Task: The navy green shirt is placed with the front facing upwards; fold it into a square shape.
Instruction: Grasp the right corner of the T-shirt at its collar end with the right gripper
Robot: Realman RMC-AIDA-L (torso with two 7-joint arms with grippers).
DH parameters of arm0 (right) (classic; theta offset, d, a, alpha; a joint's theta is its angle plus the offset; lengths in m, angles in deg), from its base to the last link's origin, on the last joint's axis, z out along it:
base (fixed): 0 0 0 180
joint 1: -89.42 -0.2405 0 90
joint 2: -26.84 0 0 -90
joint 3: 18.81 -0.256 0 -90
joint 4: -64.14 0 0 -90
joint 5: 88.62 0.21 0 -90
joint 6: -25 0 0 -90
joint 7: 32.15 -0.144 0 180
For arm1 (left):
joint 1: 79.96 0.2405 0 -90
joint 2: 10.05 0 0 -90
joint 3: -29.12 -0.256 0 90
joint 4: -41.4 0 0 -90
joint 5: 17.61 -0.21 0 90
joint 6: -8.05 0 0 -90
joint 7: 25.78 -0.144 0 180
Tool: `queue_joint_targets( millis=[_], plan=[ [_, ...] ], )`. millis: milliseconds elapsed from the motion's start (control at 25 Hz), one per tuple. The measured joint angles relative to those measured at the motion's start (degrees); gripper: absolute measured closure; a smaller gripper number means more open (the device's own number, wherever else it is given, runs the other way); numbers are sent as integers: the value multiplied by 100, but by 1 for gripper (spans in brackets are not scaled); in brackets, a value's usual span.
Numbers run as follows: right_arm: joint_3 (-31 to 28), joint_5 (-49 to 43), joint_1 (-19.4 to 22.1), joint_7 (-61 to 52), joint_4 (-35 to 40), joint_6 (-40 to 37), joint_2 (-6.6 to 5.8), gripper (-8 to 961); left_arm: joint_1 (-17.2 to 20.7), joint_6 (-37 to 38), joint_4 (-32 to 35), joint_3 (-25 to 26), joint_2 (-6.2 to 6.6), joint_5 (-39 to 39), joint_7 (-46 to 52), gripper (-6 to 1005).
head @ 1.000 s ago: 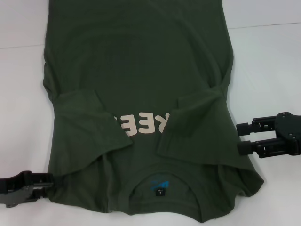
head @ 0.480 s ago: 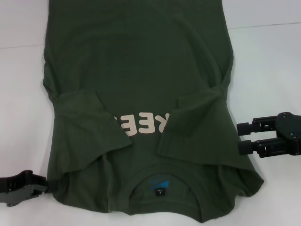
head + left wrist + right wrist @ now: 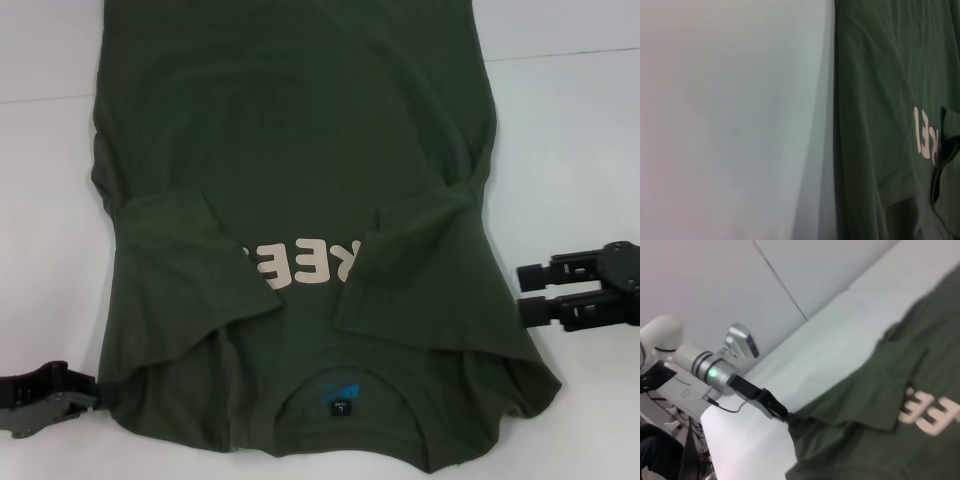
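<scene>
The navy green shirt (image 3: 290, 150) lies front up on the white table (image 3: 570, 130), its collar and blue neck label (image 3: 340, 393) nearest me. Both sleeves are folded inward over the chest and cover part of the cream lettering (image 3: 300, 268). My left gripper (image 3: 88, 403) sits low at the near-left corner, right at the shirt's edge, with its fingers shut. My right gripper (image 3: 521, 292) hovers open beside the right edge, clear of the cloth. The right wrist view shows the left gripper (image 3: 781, 414) at the corner of the shirt (image 3: 880, 405). Shirt cloth (image 3: 880, 100) fills one side of the left wrist view.
Bare white table (image 3: 730, 120) lies on both sides of the shirt. A seam line (image 3: 560, 52) crosses the tabletop at the far right. Robot body parts and cables (image 3: 670, 385) stand beyond the table edge in the right wrist view.
The left gripper has closed at the near-left edge, the right moved right and a little toward me. The shirt lies as before.
</scene>
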Motion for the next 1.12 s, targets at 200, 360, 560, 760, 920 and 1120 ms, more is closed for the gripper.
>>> queue_joint_targets(
  millis=[200, 360, 560, 760, 920, 1120],
  plan=[
    [17, -171, 39, -714, -7, 11, -260, 196, -3, 11, 14, 22, 7, 17, 5, 998],
    [27, -790, -26, -1398, -33, 184, -380, 195, -24, 19, 19, 10, 7, 37, 9, 998],
    [41, -1608, -163, -1831, -42, 503, -314, 195, -56, 29, 20, 14, 14, 40, 8, 997],
    [43, -2117, -368, -1870, -47, 569, -209, 195, -78, 62, 20, 22, 25, 51, 6, 998],
    [42, -2343, -485, -1886, -133, 657, -152, 195, -79, 67, 20, 24, 25, 54, 5, 998],
    [56, -2369, -554, -1893, -396, 811, -148, 195, -79, 68, 21, 24, 25, 55, 3, 997]
  ],
)
